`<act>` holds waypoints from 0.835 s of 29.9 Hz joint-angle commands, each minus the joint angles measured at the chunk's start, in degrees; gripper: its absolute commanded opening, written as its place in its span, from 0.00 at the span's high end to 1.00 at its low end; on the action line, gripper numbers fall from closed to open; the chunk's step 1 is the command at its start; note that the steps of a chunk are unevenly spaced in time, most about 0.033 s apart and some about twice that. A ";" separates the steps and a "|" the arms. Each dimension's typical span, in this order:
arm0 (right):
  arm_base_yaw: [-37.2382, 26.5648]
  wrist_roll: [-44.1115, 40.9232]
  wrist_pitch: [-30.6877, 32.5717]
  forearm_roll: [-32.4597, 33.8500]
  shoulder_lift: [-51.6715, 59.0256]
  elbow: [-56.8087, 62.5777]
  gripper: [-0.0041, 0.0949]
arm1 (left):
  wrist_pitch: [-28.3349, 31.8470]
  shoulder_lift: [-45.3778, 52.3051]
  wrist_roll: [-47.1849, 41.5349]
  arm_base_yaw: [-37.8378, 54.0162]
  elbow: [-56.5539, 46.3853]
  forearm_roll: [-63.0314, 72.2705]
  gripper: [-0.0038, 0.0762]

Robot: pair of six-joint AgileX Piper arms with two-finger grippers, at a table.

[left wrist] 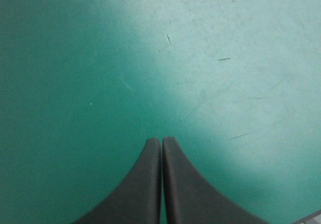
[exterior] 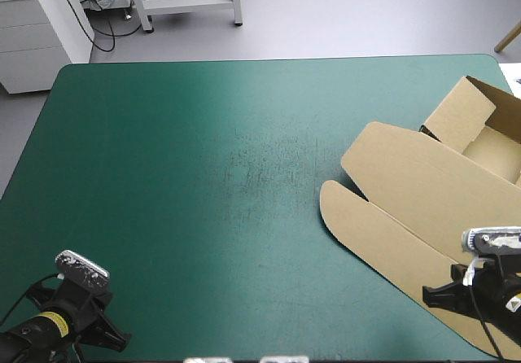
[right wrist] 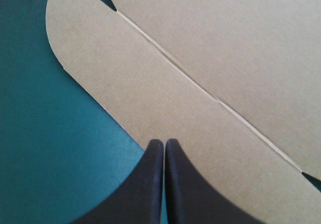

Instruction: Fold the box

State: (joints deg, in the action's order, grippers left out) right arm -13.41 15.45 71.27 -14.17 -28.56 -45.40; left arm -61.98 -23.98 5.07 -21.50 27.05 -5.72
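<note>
High view: table [exterior: 163, 135], teal-green cover, scuffed at the middle; box [exterior: 407, 188], matte brown board, is laid along the right edge, its lid panel and round-cornered flap flat, its tray walls raised toward the far right corner.

Left wrist view: left gripper [left wrist: 161, 139], black fingers pressed together in one pointed arch, is held above bare, finely scratched cover.

Right wrist view: right gripper [right wrist: 164, 140], fingers likewise joined, is held at the flap's long edge; a straight crease is seen ahead.
</note>
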 commanded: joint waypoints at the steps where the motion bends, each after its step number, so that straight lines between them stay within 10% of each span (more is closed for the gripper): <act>1: 0.20 1.15 -2.75 -1.44 3.72 2.42 0.97 | 2.46 -0.47 -0.62 -0.06 1.53 0.07 0.96; 25: 0.20 5.42 -8.00 -3.52 18.23 10.54 0.98 | 2.46 -0.47 -0.62 -0.06 1.53 0.07 0.96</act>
State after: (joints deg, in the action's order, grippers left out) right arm -13.41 20.71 68.25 -16.67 -9.50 -33.75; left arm -61.99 -23.98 5.07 -21.50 27.05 -5.72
